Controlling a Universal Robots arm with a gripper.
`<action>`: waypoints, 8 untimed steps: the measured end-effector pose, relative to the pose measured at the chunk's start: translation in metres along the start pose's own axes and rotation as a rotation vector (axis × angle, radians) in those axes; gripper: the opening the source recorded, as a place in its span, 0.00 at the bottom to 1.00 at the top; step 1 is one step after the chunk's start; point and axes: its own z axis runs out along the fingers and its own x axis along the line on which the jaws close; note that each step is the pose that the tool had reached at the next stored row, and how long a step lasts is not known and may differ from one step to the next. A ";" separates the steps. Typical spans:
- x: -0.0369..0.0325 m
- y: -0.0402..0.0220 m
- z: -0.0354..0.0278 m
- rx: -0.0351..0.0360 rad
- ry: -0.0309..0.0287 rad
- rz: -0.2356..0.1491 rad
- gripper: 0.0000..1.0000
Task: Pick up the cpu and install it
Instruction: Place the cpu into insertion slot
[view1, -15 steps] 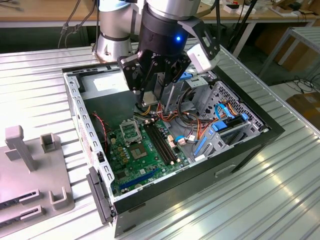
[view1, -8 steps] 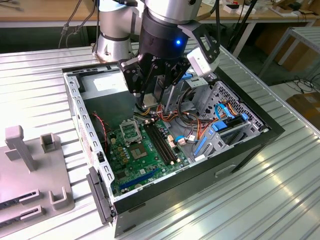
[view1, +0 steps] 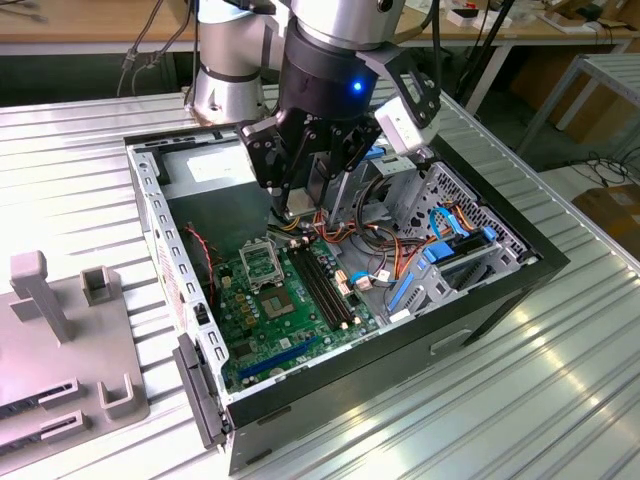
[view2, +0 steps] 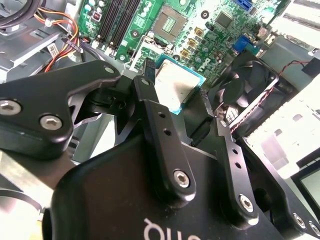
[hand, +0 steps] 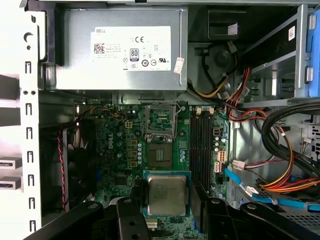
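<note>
Ribbed metal tabletop (view1: 560, 380) stretches across the room, and an open computer case (view1: 520, 275) sits on it with its side off. At the exterior view's left, near me, a grey plastic fixture (view1: 60, 340) rests on the same surface.

From where I stand, the arm reaches down into the case, and its gripper (view1: 303, 200) hangs over the far end of the green motherboard (view1: 290, 300). Both wrist views show the gripper (hand: 167, 200) (view2: 177, 97) clamped on the cpu (hand: 167, 195) (view2: 175, 87). One black finger (hand: 137, 200) presses one edge and the other finger (hand: 200, 205) presses the opposite edge. The silver top plate faces up and lies flat.

The cpu is lifted clear of the board, not seated. The socket (hand: 161, 120) (view1: 262, 262) lies uncovered, apart from the chip and nearer the grey power supply (hand: 120, 50). A black fan (hand: 82, 160) sits beside the board, and orange and red cables (hand: 280, 170) bunch on the other side.
</note>
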 end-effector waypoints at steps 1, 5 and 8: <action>0.0000 -0.0002 0.0007 0.0002 0.0001 0.000 0.47; -0.0001 -0.0003 0.0042 0.0002 0.0001 0.000 0.47; -0.0001 -0.0003 0.0051 0.0004 0.0002 0.000 0.47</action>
